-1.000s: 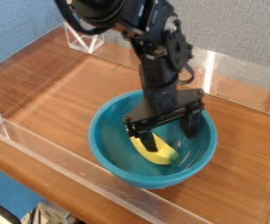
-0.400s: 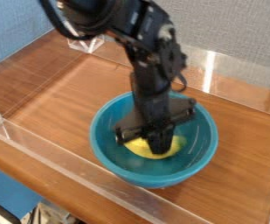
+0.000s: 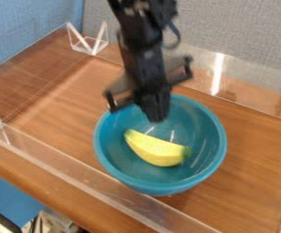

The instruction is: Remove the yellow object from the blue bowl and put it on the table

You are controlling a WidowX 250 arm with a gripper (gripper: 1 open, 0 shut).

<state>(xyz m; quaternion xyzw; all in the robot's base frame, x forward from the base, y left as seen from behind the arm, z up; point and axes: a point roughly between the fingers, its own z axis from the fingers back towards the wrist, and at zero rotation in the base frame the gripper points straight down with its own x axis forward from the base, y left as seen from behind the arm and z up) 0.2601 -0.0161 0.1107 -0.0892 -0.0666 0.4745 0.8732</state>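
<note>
The yellow object (image 3: 155, 147), a curved banana-shaped piece, lies on the floor of the blue bowl (image 3: 115, 171). The bowl stands on the reddish-brown table (image 3: 52, 91), right of centre. My gripper (image 3: 156, 113) hangs pointing down over the far side of the bowl, just above rim height. Its dark fingers are pressed together and nothing yellow shows between them. It is clear of the yellow object, which lies below and slightly nearer the camera. The arm is blurred.
Low clear acrylic walls border the table: one along the front edge (image 3: 70, 164), one at the back right (image 3: 245, 77) and a corner piece at the back left (image 3: 88, 38). Bare tabletop stretches to the left of the bowl.
The open jaws came down around the yellow object and closed. The gripper then rose out of the bowl, up and slightly left, and the yellow object stayed in the bowl.
</note>
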